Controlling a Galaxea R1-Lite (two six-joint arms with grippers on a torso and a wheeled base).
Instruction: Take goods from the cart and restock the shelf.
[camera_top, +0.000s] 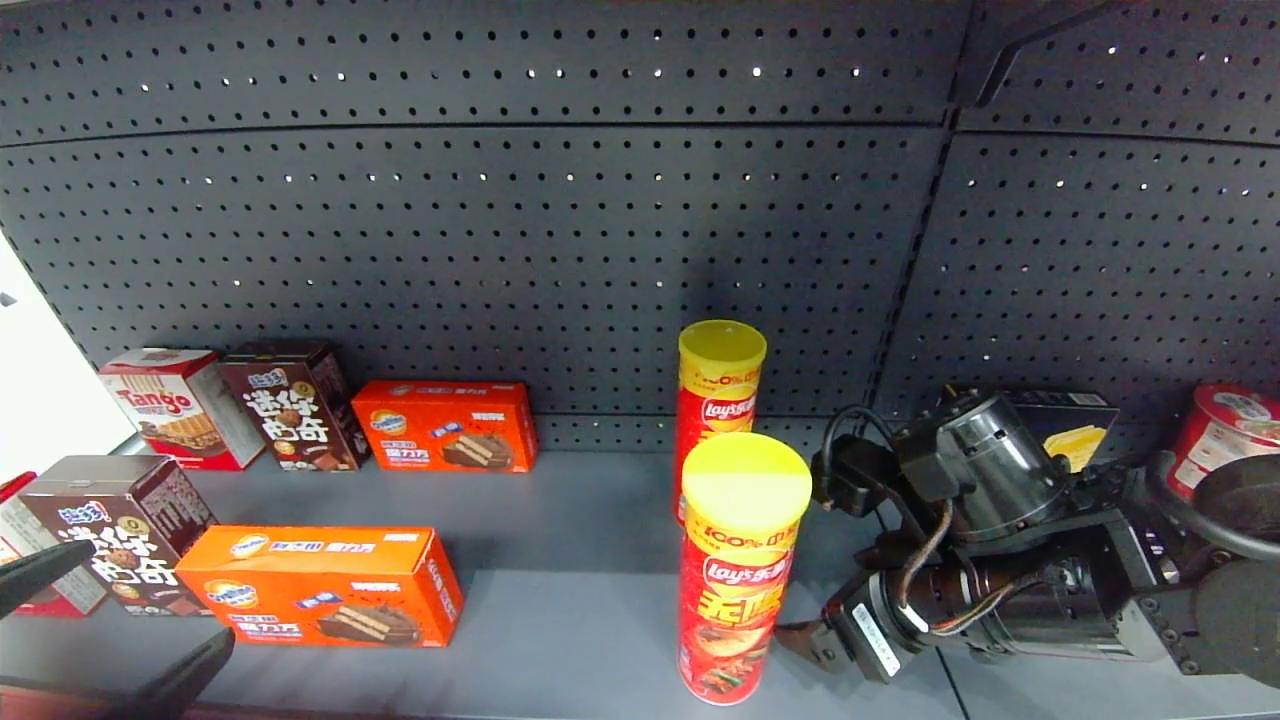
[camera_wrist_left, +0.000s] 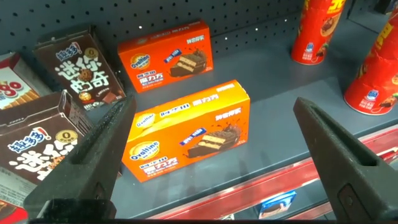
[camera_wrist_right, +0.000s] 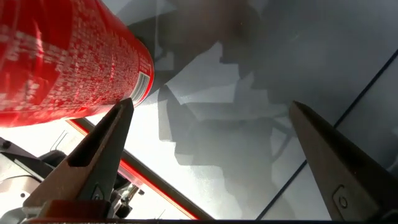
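Two red chip cans with yellow lids stand upright mid-shelf, one at the front (camera_top: 742, 570) and one behind it (camera_top: 718, 390). My right gripper (camera_top: 800, 640) is low beside the front can's base. In the right wrist view it (camera_wrist_right: 211, 104) is open, and the can (camera_wrist_right: 62, 62) is next to one finger, outside the gap. My left gripper (camera_wrist_left: 214, 102) hangs open and holds nothing, in front of the shelf's left end and near the front orange cake box (camera_wrist_left: 189, 127). Its dark fingers (camera_top: 190, 660) show low on the left in the head view.
The grey shelf (camera_top: 580, 560) has a pegboard back. On the left stand a second orange box (camera_top: 445, 425), two brown boxes (camera_top: 290, 405) (camera_top: 120, 530) and a wafer box (camera_top: 175, 405). A dark box (camera_top: 1075, 425) and a red tub (camera_top: 1225, 430) sit at the far right.
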